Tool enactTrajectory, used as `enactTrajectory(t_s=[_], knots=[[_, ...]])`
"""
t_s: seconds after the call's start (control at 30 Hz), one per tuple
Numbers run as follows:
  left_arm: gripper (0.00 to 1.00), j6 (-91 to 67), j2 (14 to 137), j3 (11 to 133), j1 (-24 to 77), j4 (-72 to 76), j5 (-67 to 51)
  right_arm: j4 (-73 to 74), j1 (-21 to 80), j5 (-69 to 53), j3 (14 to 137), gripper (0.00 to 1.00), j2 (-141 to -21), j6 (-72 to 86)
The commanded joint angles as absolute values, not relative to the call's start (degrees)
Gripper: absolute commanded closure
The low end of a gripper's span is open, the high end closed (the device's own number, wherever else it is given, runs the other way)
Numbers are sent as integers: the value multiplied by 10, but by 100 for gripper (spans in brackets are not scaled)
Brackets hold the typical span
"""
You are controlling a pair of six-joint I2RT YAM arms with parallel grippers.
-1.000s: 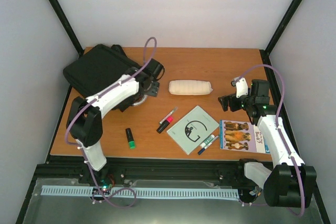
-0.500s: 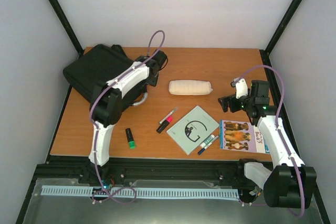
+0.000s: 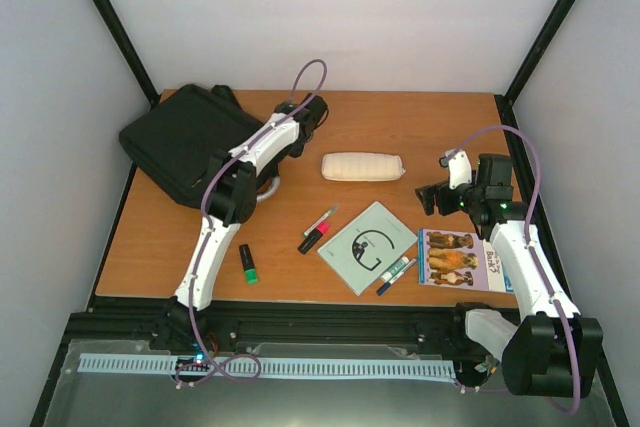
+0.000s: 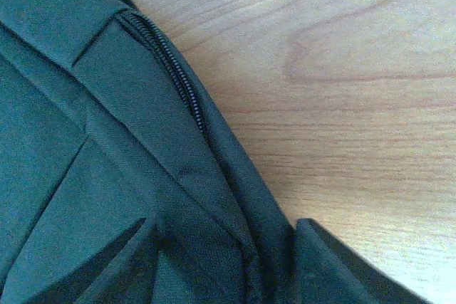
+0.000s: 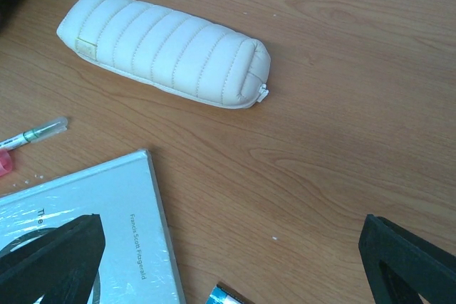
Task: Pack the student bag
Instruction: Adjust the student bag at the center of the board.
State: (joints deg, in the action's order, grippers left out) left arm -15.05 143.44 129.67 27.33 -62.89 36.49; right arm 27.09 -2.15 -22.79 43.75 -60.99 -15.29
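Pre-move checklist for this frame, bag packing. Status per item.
1. Access: zip on student bag open - not ok, visible stretch shut.
2. Hold: left gripper gripping the bag - cannot tell.
3. Free arm: right gripper open, nothing held - ok.
4. Target: pencil pouch clear of other items - ok.
5. Packed: grey book and pink marker in the bag - not ok, both on the table.

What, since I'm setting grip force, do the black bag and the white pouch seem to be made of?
Bag: matte black woven cloth, probably nylon or polyester; a fine weave, soft folds and a coil zip show up close. Pouch: padded, quilted white material with stitched ribs and a smooth, faint sheen; perhaps faux leather or coated fabric, hard to tell.
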Motion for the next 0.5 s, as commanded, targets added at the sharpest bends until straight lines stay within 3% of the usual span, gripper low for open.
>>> enactTrajectory(t_s=[0.0,0.23,0.47], knots=[[53,-156,1432,1320,269,-658,416,265,-16,-224,429,0,-599,-160],[99,-157,1395,1267,270,-633,396,268,-17,-228,431,0,-608,-161],[99,-57,1311,1148,318,-506,330,270,-17,-229,432,0,-609,-161]])
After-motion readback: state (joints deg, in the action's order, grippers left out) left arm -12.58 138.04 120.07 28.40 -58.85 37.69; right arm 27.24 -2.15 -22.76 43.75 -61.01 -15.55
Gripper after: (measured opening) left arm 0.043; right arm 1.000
